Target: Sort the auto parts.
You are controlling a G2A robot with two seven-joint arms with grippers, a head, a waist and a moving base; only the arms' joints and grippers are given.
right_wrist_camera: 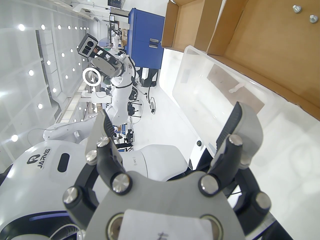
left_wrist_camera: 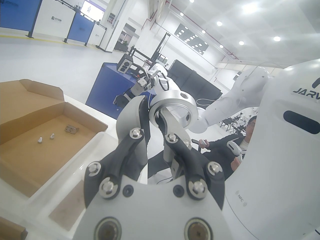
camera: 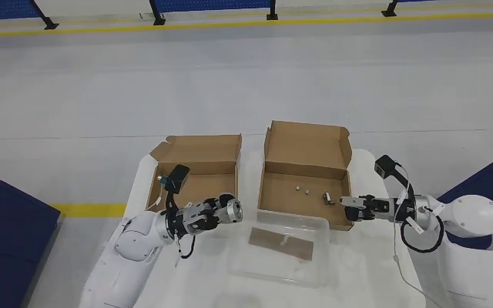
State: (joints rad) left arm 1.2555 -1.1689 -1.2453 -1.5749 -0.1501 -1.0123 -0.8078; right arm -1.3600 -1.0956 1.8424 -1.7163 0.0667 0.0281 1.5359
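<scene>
My left gripper (left_wrist_camera: 152, 108) is shut on a silver metal ring (left_wrist_camera: 175, 102), one finger passing through its hole. In the top view that ring (camera: 233, 208) hangs at the left gripper (camera: 224, 210), just in front of the left cardboard box (camera: 199, 187). The right cardboard box (camera: 277, 202) holds two small bolts (camera: 299, 187) and a metal bracket (camera: 327, 198). My right gripper (camera: 344, 202) stands open and holds nothing beside that box's front right corner; its wrist view shows the spread fingers (right_wrist_camera: 240, 118) above the table.
A clear plastic bin (camera: 323, 231) sits in front of the boxes with a cardboard sheet (camera: 282, 242) on its floor. Both boxes have raised lids at the back. The bolts (left_wrist_camera: 40, 139) and bracket (left_wrist_camera: 71, 129) lie close together on the box floor.
</scene>
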